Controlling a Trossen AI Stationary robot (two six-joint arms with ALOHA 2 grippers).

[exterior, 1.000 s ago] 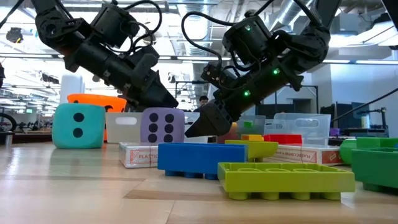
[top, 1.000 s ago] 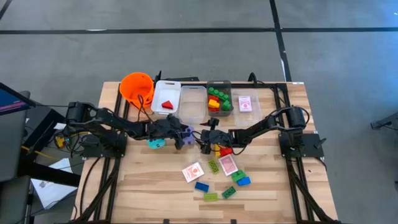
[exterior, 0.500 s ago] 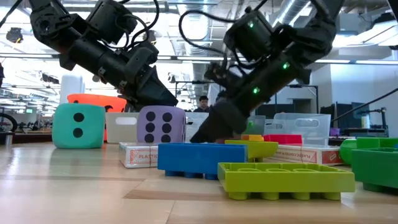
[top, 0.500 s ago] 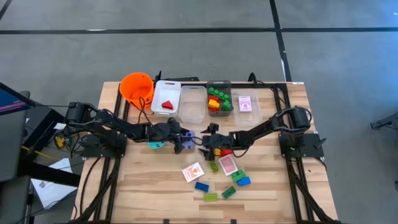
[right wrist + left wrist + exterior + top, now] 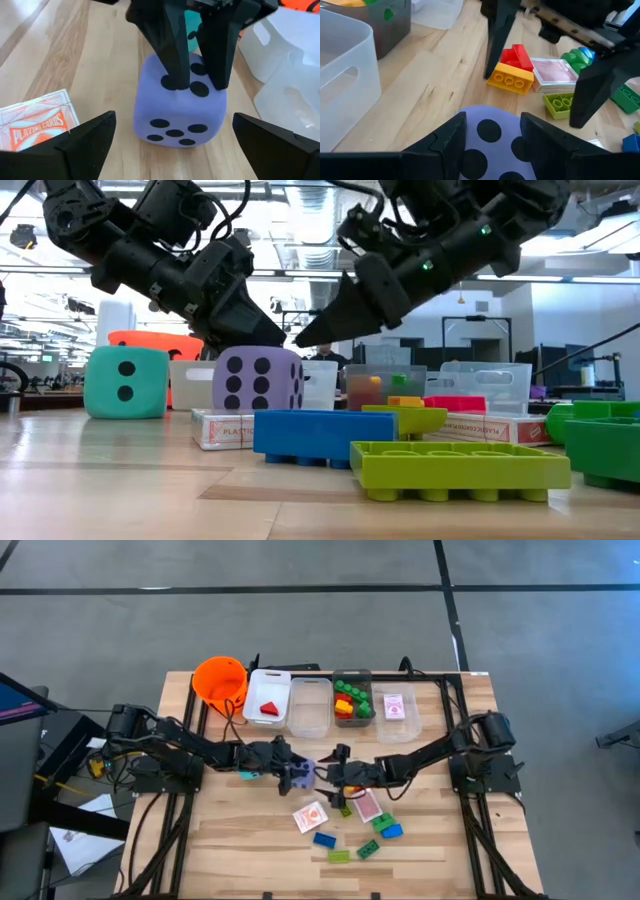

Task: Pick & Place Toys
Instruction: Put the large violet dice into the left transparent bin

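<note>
Two grippers meet mid-table: left gripper pinches the purple die from above; right gripper, fingers spread wide, faces the die without touching.

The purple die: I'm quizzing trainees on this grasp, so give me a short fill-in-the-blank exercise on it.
1. The left gripper pinches the purple die on its ____ face.
2. The right gripper has its fingers ____.
3. The teal die shows ____ dots in the low view.

Missing words: top; open; two
</note>
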